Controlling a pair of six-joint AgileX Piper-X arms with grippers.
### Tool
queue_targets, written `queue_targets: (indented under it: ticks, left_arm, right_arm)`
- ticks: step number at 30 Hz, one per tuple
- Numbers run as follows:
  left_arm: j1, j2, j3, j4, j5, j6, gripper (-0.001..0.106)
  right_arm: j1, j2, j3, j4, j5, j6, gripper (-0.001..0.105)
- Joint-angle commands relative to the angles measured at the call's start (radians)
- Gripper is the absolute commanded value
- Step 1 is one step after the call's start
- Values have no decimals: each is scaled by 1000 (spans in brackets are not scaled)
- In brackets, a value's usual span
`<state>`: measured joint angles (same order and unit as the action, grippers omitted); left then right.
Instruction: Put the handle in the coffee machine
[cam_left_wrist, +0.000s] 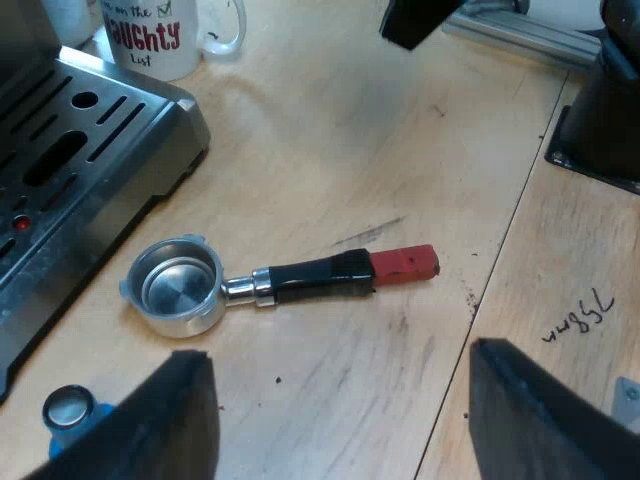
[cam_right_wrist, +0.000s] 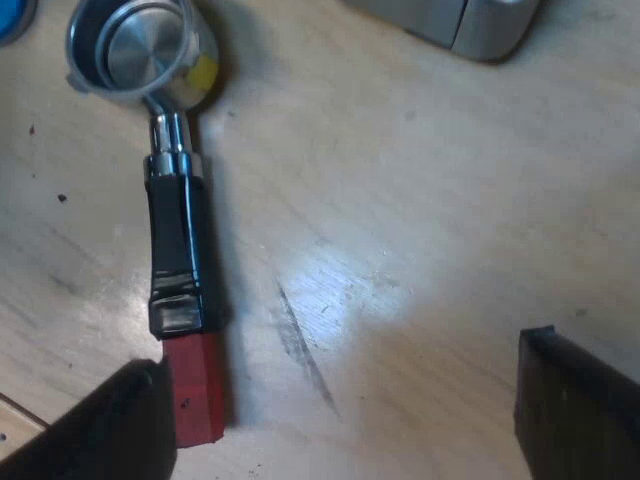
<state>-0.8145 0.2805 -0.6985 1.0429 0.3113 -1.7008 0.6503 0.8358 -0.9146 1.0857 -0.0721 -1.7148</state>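
Loose holder (cam_left_wrist: 270, 285) on the wooden surface (cam_left_wrist: 330, 130), just beside the espresso machine (cam_left_wrist: 90, 160); left claw (cam_left_wrist: 340, 355) and right claw (cam_right_wrist: 340, 355) both gape wide.
A white mug (cam_left_wrist: 150, 35) stands by the machine's drip tray, and a blue tamper (cam_left_wrist: 70, 410) sits near the holder's metal basket. The holder lies flat, its black handle ending in red and pointing away from the machine.

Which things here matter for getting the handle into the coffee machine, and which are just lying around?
For the job: metal holder, loose on the table; espresso machine; right gripper, open by the red end.
Just lying about: mug; blue tamper.
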Motion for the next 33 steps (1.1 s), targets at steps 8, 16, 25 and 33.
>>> queue_targets:
  ticks: [8,16,25,33]
  left_arm:
    - [-3,2,-5,-9,8,2,57]
    - [-3,3,8,-12,8,2,57]
    - [-3,6,133,-135,8,0,57]
    - [-3,7,208,-191,26,2,57]
  right_arm:
    - [54,138,-11,-5,52,20,71]
    - [54,203,-11,-5,52,45,28]
    - [54,220,-5,-43,41,57,0]
    - [54,272,19,-42,41,57,0]
